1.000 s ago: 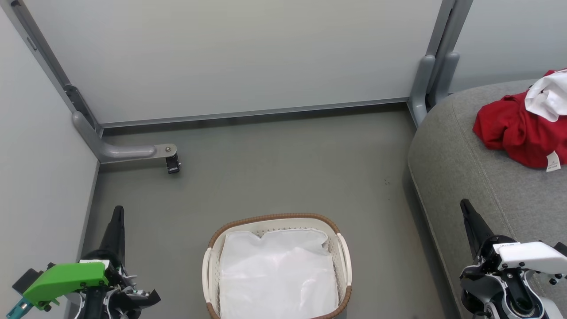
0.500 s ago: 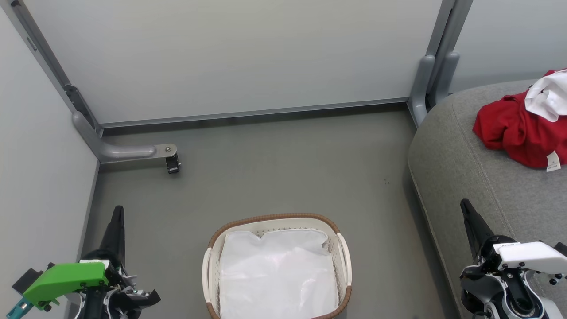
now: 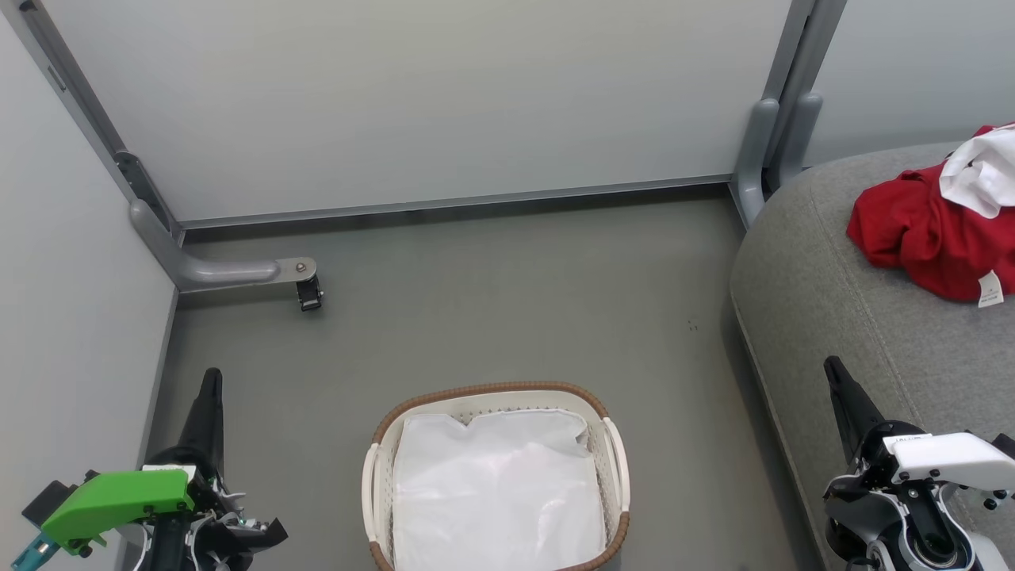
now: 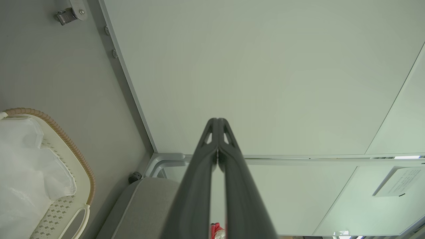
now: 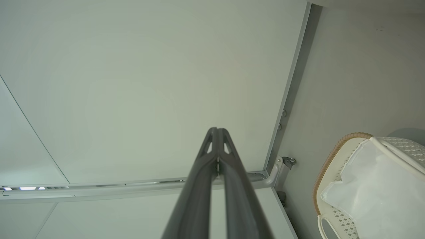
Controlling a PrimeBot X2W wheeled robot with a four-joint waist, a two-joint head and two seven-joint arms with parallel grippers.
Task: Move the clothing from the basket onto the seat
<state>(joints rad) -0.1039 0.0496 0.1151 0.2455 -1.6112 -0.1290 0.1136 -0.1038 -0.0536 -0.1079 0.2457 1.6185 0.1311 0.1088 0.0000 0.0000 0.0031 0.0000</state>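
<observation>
In the head view, the red clothing [image 3: 920,234] is seen heaped on the grey seat [image 3: 825,333] at the right, with a white bit of cloth [image 3: 982,176] on top of it. The basket [image 3: 492,389] is set on the floor [image 3: 492,301], apart from the seat. A flat white sheet [image 3: 499,492] is seen inside it and no red cloth, so the job is judged to be not yet done. The left gripper [image 3: 211,377] is held low at the left and the right gripper [image 3: 831,365] low at the right, by the seat's edge. In the left wrist view, the two dark fingers [image 4: 199,186] are seen pressed together at the tips, with nothing between them. In the right wrist view, the fingers are seen shut tight and empty too, with the basket at the lower right. The clothing is judged to be soft, light and floppy. If it must be picked up, a thick bunched fold on top of the heap is best pinched, since thin cloth may slip from narrow fingers.
</observation>
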